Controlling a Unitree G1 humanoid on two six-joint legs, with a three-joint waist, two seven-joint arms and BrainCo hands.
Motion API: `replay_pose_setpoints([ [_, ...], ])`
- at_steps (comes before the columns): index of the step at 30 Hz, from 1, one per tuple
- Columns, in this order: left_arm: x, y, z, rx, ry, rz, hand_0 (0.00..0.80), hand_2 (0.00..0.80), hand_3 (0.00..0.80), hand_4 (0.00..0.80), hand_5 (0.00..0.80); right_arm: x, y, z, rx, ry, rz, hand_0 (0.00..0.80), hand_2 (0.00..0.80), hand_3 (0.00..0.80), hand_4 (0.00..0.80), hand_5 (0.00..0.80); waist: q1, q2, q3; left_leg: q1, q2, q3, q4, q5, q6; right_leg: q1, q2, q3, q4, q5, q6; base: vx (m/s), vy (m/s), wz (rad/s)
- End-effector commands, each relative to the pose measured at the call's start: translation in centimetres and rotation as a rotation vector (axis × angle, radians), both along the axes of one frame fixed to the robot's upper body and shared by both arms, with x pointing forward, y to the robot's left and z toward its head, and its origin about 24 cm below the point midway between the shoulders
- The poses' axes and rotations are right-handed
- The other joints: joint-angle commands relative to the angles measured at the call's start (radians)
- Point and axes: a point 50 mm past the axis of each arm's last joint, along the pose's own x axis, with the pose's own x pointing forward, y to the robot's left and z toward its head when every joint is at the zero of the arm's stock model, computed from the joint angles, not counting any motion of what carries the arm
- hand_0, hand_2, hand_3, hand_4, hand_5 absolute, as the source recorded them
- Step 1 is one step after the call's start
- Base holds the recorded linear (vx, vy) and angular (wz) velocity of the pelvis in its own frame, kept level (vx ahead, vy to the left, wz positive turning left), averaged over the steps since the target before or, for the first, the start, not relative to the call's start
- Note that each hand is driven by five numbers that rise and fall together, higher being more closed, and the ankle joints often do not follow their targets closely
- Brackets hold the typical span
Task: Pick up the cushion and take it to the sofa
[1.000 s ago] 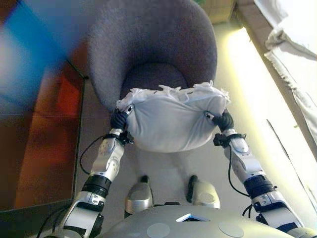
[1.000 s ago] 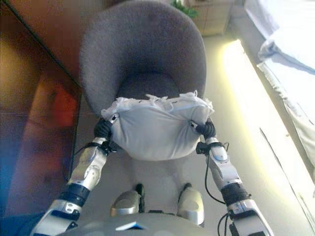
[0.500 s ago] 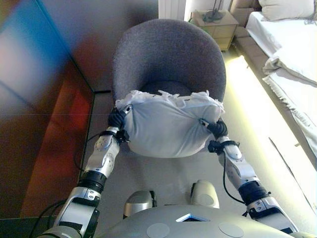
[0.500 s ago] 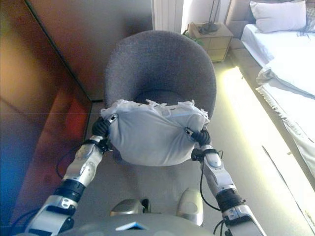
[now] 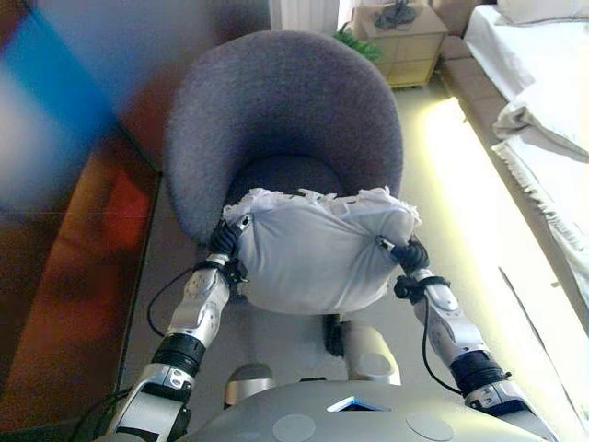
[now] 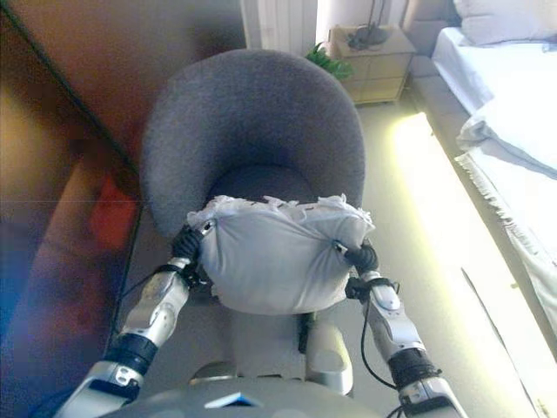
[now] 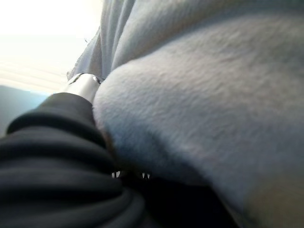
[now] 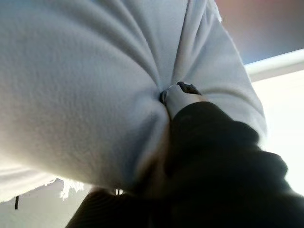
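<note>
Grey tub armchair (image 5: 276, 120), our likely "sofa", sits straight ahead with its seat bare. White bed (image 5: 543, 83) off to our right, small nightstand (image 5: 405, 32) beyond. We carry the white cushion (image 5: 317, 249) off the floor, just in front of the seat, squeezed from both sides so it can't sag. Left hand (image 5: 224, 241) and right hand (image 5: 409, 253) each grip the fabric between their fingers.

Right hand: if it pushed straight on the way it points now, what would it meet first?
The right hand is already pressed into the white cushion. Past that, probably the grey armchair, though depth is unclear.
</note>
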Motion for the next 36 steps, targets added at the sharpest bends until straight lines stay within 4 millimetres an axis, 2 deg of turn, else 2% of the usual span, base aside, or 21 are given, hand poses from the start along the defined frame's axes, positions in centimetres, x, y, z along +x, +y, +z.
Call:
replay_pose_setpoints([
  [1, 1.5, 0.3, 4.0, -0.064, -0.214, -0.001, 0.8, 0.8, 0.8, 0.8, 0.8, 2.2, 1.8, 4.7, 0.07, -0.277, 0.075, 0.8, 0.8, 0.8, 0.8, 0.8, -0.014, -0.01, -0.105, 0.022, -0.046, 0.009, 0.199, 0.238, 0.001, 0.087, -0.051, 0.061, -0.153, 0.104, -0.026, 0.265, -0.173, -0.47],
  [2, 1.5, 0.3, 4.0, -0.065, -0.217, 0.003, 0.8, 0.8, 0.8, 0.8, 0.8, 2.2, 1.8, 4.8, 0.068, -0.28, 0.076, 0.8, 0.8, 0.8, 0.8, 0.8, -0.012, -0.014, -0.109, 0.006, -0.051, 0.006, 0.223, 0.253, -0.001, 0.091, -0.053, 0.059, -0.155, 0.1, -0.031, 0.31, -0.217, -0.58],
  [3, 1.4, 0.3, 3.9, -0.066, -0.223, 0.016, 0.8, 0.8, 0.8, 0.8, 0.8, 2.3, 1.7, 5.0, 0.064, -0.287, 0.083, 0.8, 0.8, 0.8, 0.8, 0.8, -0.002, -0.023, -0.108, -0.055, -0.054, 0.012, 0.347, 0.27, -0.001, 0.119, -0.056, 0.049, -0.153, 0.075, -0.053, 0.243, -0.179, -0.27],
  [4, 1.3, 0.3, 4.0, -0.075, -0.228, 0.022, 0.8, 0.8, 0.8, 0.8, 0.8, 2.3, 1.6, 5.0, 0.062, -0.29, 0.087, 0.8, 0.8, 0.8, 0.8, 0.8, 0.008, -0.026, -0.102, -0.115, -0.032, 0.026, 0.418, 0.265, 0.001, 0.143, -0.055, 0.039, -0.149, 0.056, -0.068, 0.265, -0.181, -0.03],
  [6, 1.2, 0.0, 4.1, -0.085, -0.241, 0.015, 0.8, 0.8, 0.8, 0.8, 0.8, 2.4, 1.7, 4.9, 0.063, -0.29, 0.089, 0.8, 0.8, 0.8, 0.8, 0.8, 0.029, -0.033, -0.084, -0.199, -0.008, 0.034, 0.431, 0.235, 0.02, 0.179, -0.061, 0.032, -0.141, 0.032, -0.076, 0.22, -0.059, -0.02],
  [9, 1.2, -0.2, 4.2, -0.079, -0.251, 0.009, 0.8, 0.8, 0.8, 0.8, 0.8, 2.8, 2.2, 5.1, 0.065, -0.291, 0.103, 0.8, 0.8, 0.8, 0.8, 0.8, 0.048, -0.034, -0.066, -0.212, -0.008, 0.044, 0.279, 0.233, 0.035, 0.218, -0.053, 0.06, -0.138, 0.011, -0.069, 0.229, 0.06, -0.36],
  [11, 1.6, -0.1, 4.4, -0.091, -0.252, 0.009, 0.8, 0.8, 0.8, 0.8, 0.8, 3.4, 2.2, 5.5, 0.06, -0.286, 0.097, 0.8, 0.8, 0.8, 0.8, 0.8, 0.062, -0.02, -0.056, -0.226, -0.002, 0.044, 0.098, 0.271, 0.026, 0.252, -0.035, 0.081, -0.141, -0.014, -0.06, 0.263, 0.129, -0.14],
  [14, 1.9, 0.0, 4.4, -0.095, -0.249, 0.014, 0.8, 0.8, 0.8, 0.8, 0.8, 3.5, 2.5, 5.5, 0.069, -0.272, 0.1, 0.8, 0.8, 0.8, 0.8, 0.8, 0.099, 0.009, -0.046, -0.281, -0.001, 0.009, -0.172, 0.354, -0.009, 0.32, -0.013, 0.104, -0.156, -0.05, -0.046, 0.291, 0.147, -0.01],
  [17, 1.4, 0.4, 3.9, -0.09, -0.235, 0.028, 0.8, 0.8, 0.8, 0.8, 0.8, 3.0, 2.8, 5.0, 0.072, -0.265, 0.121, 0.8, 0.8, 0.8, 0.8, 0.8, 0.133, 0.014, -0.05, -0.33, 0.005, 0.008, -0.296, 0.419, -0.025, 0.411, -0.017, 0.126, -0.194, -0.077, -0.036, 0.298, 0.118, -0.27],
  [20, 1.5, 1.2, 3.8, -0.082, -0.232, 0.042, 0.8, 0.8, 0.8, 0.8, 0.8, 3.0, 2.6, 5.0, 0.076, -0.262, 0.134, 0.8, 0.8, 0.8, 0.8, 0.8, 0.141, 0.008, -0.067, -0.332, 0.002, 0.038, -0.279, 0.378, -0.01, 0.446, -0.047, 0.109, -0.202, -0.098, -0.02, 0.192, 0.129, -0.35],
  [23, 2.0, 1.4, 4.0, -0.073, -0.227, 0.056, 0.8, 0.8, 0.8, 0.8, 0.8, 3.1, 2.9, 4.8, 0.09, -0.249, 0.14, 0.8, 0.8, 0.8, 0.8, 0.8, 0.141, 0.011, -0.081, -0.297, -0.012, 0.035, -0.285, 0.338, 0.008, 0.449, -0.078, 0.085, -0.178, -0.114, -0.003, 0.166, 0.149, -0.15],
  [25, 2.5, 1.3, 4.4, -0.053, -0.234, 0.044, 0.8, 0.8, 0.8, 0.8, 0.8, 3.6, 3.2, 5.0, 0.096, -0.252, 0.129, 0.8, 0.8, 0.8, 0.8, 0.8, 0.154, 0.006, -0.089, -0.308, -0.029, 0.028, -0.251, 0.307, 0.033, 0.444, -0.117, 0.075, -0.121, -0.125, 0.016, 0.13, 0.12, -0.37],
  [26, 2.7, 1.1, 4.6, -0.041, -0.233, 0.026, 0.8, 0.8, 0.8, 0.8, 0.8, 3.9, 3.5, 5.1, 0.101, -0.259, 0.11, 0.8, 0.8, 0.8, 0.8, 0.8, 0.171, 0.0, -0.09, -0.328, -0.048, 0.023, -0.222, 0.291, 0.052, 0.436, -0.154, 0.064, -0.045, -0.094, 0.026, 0.1, 0.117, -0.4],
  [27, 2.8, 0.9, 4.6, -0.036, -0.227, 0.017, 0.8, 0.8, 0.8, 0.8, 0.8, 4.0, 3.9, 5.1, 0.111, -0.262, 0.095, 0.8, 0.8, 0.8, 0.8, 0.8, 0.181, -0.003, -0.088, -0.335, -0.064, 0.022, -0.196, 0.275, 0.073, 0.399, -0.196, 0.055, 0.065, -0.031, 0.026, 0.115, 0.151, 0.01],
  [29, 2.7, 0.9, 4.3, -0.034, -0.208, 0.015, 0.8, 0.8, 0.8, 0.8, 0.8, 3.9, 4.5, 4.9, 0.12, -0.25, 0.082, 0.8, 0.8, 0.8, 0.8, 0.8, 0.186, 0.003, -0.08, -0.321, -0.081, 0.026, -0.173, 0.247, 0.099, 0.328, -0.248, 0.052, 0.222, 0.031, 0.015, 0.157, 0.177, 0.52],
  [30, 2.6, 0.9, 4.1, -0.04, -0.191, 0.014, 0.8, 0.8, 0.8, 0.8, 0.8, 3.8, 4.9, 4.6, 0.131, -0.233, 0.076, 0.8, 0.8, 0.8, 0.8, 0.8, 0.189, 0.005, -0.075, -0.301, -0.089, 0.031, -0.171, 0.239, 0.105, 0.296, -0.27, 0.041, 0.255, 0.055, 0.008, 0.202, 0.136, 0.44],
  [32, 2.7, 0.9, 4.0, -0.024, -0.172, 0.008, 0.8, 0.8, 0.8, 0.8, 0.8, 3.9, 5.4, 4.1, 0.125, -0.213, 0.069, 0.8, 0.8, 0.8, 0.8, 0.8, 0.191, 0.005, -0.066, -0.257, -0.099, 0.036, -0.183, 0.236, 0.101, 0.271, -0.269, 0.019, 0.207, 0.047, 0.003, 0.219, 0.028, 0.12],
  [34, 3.0, 0.8, 4.0, -0.01, -0.165, 0.003, 0.8, 0.8, 0.8, 0.8, 0.8, 4.4, 5.5, 4.1, 0.128, -0.206, 0.058, 0.8, 0.8, 0.8, 0.8, 0.8, 0.184, 0.008, -0.058, -0.212, -0.098, 0.034, -0.203, 0.237, 0.089, 0.237, -0.235, 0.008, 0.111, 0.044, 0.006, 0.187, -0.062, 0.06],
  [36, 3.7, 0.5, 4.5, 0.003, -0.177, -0.002, 0.8, 0.8, 0.8, 0.8, 0.8, 5.3, 5.4, 4.7, 0.124, -0.218, 0.047, 0.8, 0.8, 0.8, 0.8, 0.8, 0.167, 0.006, -0.048, -0.191, -0.098, 0.026, -0.213, 0.227, 0.079, 0.183, -0.197, 0.02, 0.006, 0.059, 0.015, 0.094, -0.102, -0.1],
])
